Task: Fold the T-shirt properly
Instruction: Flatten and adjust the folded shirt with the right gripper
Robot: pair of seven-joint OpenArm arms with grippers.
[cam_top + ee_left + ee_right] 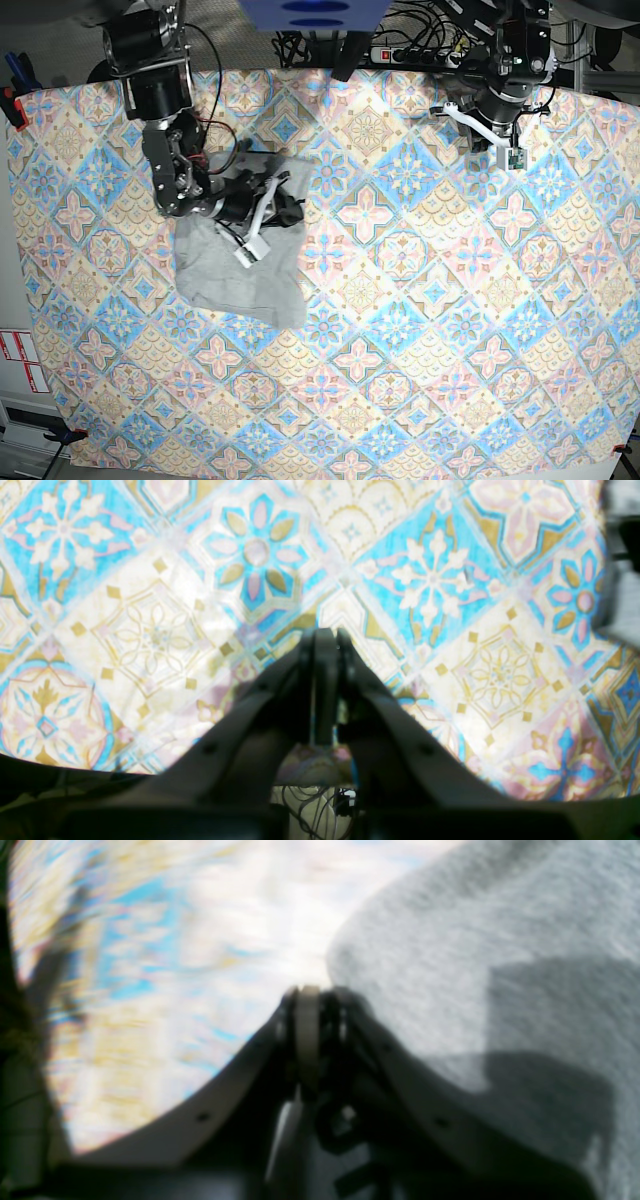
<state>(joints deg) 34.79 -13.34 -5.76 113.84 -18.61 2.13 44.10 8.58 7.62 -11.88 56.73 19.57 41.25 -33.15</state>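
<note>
The crumpled light heather-grey cotton T-shirt lies near the left edge of the pastel diamond-patterned tablecloth. The right gripper hovers over it, jaws narrow. Near the far right corner, the left gripper is fully closed, empty.

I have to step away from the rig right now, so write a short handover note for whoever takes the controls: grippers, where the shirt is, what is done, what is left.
Left gripper: shut, holding nothing, above bare tablecloth at the far side, well away from the work.
Right gripper: jaws look nearly closed at the edge of the T-shirt; its view is blurred, so a grip on the cloth cannot be confirmed.
T-shirt: a compact grey bundle with printed side up, on the right arm's side of the table, under that arm.
Done: shirt already gathered into a rough, uneven rectangle.
Left: check edges, square up or finish the last fold, pull the right arm clear.
</note>
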